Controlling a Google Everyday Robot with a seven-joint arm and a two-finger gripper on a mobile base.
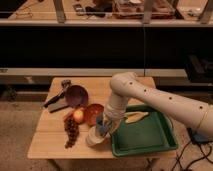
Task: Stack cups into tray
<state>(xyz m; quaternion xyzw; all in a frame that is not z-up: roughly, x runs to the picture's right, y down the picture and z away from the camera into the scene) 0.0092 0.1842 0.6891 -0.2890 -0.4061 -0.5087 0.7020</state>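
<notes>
Well above the wooden table (50,144), just outside the left rim of the green tray (150,139), the gripper (104,127) is pictured at the cups. The blue cup (102,131) is seen right at its tip, with the white cup (93,138) touching it below and to the left. Whether the grip is closed cannot be told. An orange bowl (92,113) is seen just beside them.

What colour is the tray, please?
The tray is green, camera view; the claw is beside its rim.
</notes>
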